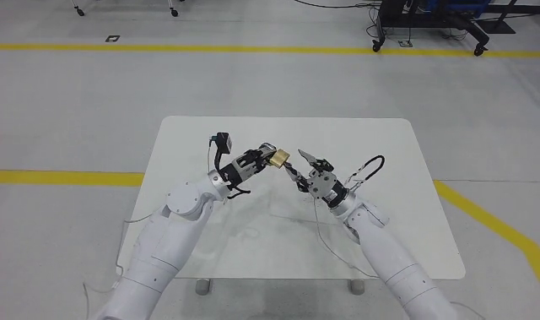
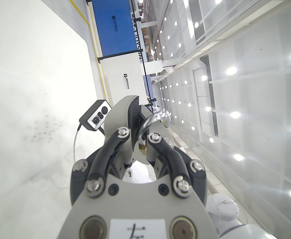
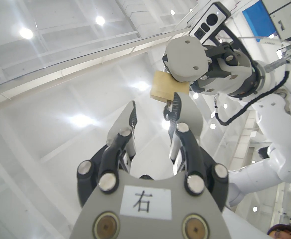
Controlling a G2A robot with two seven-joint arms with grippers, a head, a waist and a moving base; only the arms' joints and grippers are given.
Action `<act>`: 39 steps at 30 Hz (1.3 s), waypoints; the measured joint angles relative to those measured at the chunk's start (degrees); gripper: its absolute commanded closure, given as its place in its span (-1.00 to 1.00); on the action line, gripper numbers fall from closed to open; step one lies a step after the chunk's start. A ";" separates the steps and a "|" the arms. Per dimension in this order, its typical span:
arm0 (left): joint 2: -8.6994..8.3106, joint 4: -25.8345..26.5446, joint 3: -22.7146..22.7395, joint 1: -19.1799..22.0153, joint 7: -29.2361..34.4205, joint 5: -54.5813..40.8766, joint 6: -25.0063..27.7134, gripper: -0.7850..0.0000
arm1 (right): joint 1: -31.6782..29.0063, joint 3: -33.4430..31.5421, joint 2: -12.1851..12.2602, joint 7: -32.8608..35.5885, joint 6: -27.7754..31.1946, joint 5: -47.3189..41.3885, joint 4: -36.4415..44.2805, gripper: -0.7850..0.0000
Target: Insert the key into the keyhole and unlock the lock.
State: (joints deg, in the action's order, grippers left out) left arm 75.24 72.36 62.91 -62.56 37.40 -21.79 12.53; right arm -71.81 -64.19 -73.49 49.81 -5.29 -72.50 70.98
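My left gripper [image 1: 263, 157] is shut on a brass padlock [image 1: 278, 158] and holds it above the middle of the white table [image 1: 371, 151]. In the left wrist view the lock's silver shackle [image 2: 153, 119] curves out between the closed fingers [image 2: 125, 115]. The right wrist view shows the padlock [image 3: 164, 87] from below, with a small key [image 3: 168, 106] sticking out of its underside. My right gripper [image 3: 155, 99] is open just under the lock. One of its fingers [image 3: 185, 110] sits right beside the key's dark head, the other stands well apart. I cannot tell whether that finger touches the key.
The tabletop [image 2: 23, 75] lies bare beneath both arms, with room on every side. Yellow floor lines [image 1: 253, 48] and a wheeled frame [image 1: 430, 20] lie far beyond the table's back edge.
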 measured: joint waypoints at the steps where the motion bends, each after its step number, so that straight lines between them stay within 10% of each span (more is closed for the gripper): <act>1: -0.01 0.01 0.03 0.00 -0.12 0.11 -0.34 1.00 | -0.21 -0.53 0.22 -0.26 0.63 1.70 0.64 -1.00; 16: 0.94 2.10 -9.30 2.17 -6.62 23.75 -10.47 1.00 | -6.57 -16.68 4.90 -5.33 2.44 24.97 13.97 -1.00; 31: 8.21 -10.30 -28.13 16.71 -4.06 37.82 -37.82 1.00 | -6.57 -16.61 4.90 -5.34 2.45 24.96 13.97 -1.00; 32: 8.65 -11.04 -28.42 17.00 -4.36 37.50 -38.07 0.77 | -6.57 -16.61 4.90 -5.34 2.45 24.96 13.97 -1.00; 34: 9.17 -11.92 -28.77 17.36 -4.22 37.19 -38.21 -1.00 | -6.57 -16.61 4.90 -5.34 2.45 24.96 13.97 -1.00; 39: 9.40 -12.20 -28.20 18.41 -0.91 37.36 -38.83 -1.00 | -6.57 -16.61 4.90 -5.34 2.45 24.96 13.97 -1.00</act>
State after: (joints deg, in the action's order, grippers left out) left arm 84.65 60.16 34.71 -44.15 36.48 15.57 -26.30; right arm -78.37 -80.80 -68.58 44.48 -2.83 -47.54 84.95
